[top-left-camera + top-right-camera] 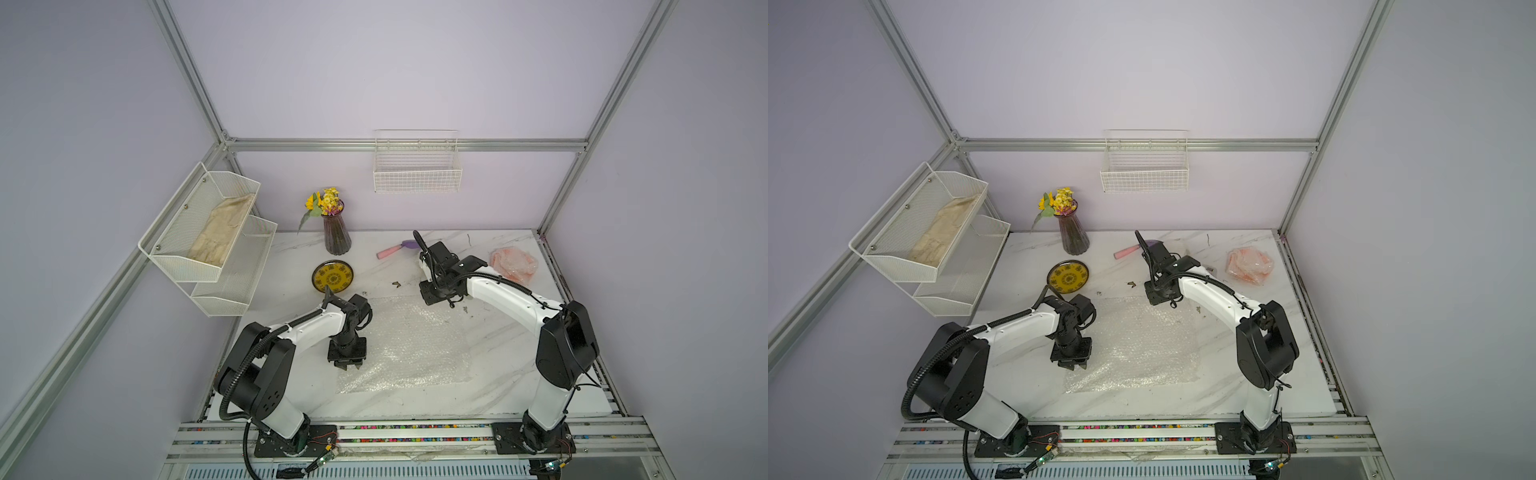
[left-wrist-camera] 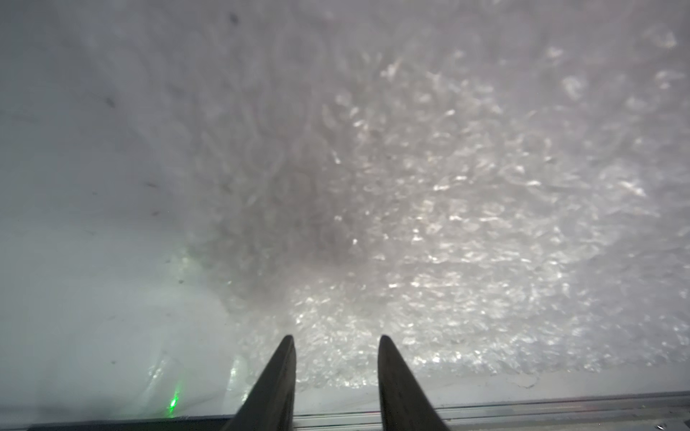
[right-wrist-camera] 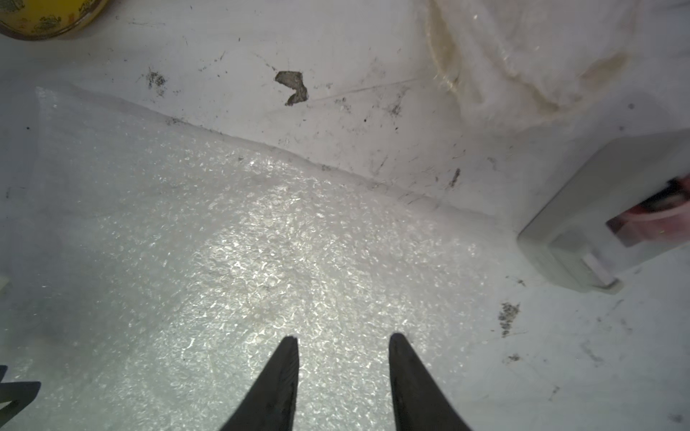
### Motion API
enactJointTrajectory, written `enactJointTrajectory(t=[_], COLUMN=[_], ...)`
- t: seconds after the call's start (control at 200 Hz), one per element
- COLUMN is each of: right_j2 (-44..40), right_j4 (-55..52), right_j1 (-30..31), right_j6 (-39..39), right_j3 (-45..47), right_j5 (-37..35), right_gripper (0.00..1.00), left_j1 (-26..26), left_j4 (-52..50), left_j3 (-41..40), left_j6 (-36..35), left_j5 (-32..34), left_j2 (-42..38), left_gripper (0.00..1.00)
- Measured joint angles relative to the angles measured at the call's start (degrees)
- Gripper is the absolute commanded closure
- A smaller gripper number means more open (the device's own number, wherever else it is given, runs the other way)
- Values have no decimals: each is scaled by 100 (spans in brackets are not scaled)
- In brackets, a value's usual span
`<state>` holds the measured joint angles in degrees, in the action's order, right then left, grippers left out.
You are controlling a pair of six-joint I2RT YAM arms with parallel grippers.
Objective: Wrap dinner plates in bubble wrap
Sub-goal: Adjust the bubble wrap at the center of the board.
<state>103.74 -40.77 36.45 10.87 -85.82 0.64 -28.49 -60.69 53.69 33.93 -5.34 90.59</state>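
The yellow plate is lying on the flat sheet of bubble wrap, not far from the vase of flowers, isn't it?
Not on it. The yellow plate lies on the bare table, just beyond the bubble wrap sheet's far corner and apart from it, as both top views show. It is indeed not far from the vase of flowers.

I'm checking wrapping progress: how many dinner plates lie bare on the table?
1: the round yellow patterned plate with a dark rim, near the purple glass vase, beyond the flat bubble wrap sheet. The orange bundle looks wrapped; the right arm may hide others.
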Motion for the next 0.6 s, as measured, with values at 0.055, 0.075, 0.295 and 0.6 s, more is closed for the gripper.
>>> enactJointTrajectory(t=[0.055, 0.075, 0.295, 0.6], right_j2=[22, 22, 302, 2468], right_j4=[179, 249, 1711, 4579], right_j1=[-13, -15, -17, 219], right_j6=[271, 361, 1996, 4190], right_j3=[90, 120, 422, -42], right_j5=[214, 278, 1248, 2286], right_gripper=[63, 64, 65, 60], left_j1=[39, 63, 503, 1803], left_j4=[-125, -170, -369, -199], left_j3=[4, 7, 120, 365], left_j6=[0, 0, -11, -304], left_j5=[201, 267, 573, 291], left_j2=[-2, -2, -170, -1650], left_gripper=[63, 62, 59, 53])
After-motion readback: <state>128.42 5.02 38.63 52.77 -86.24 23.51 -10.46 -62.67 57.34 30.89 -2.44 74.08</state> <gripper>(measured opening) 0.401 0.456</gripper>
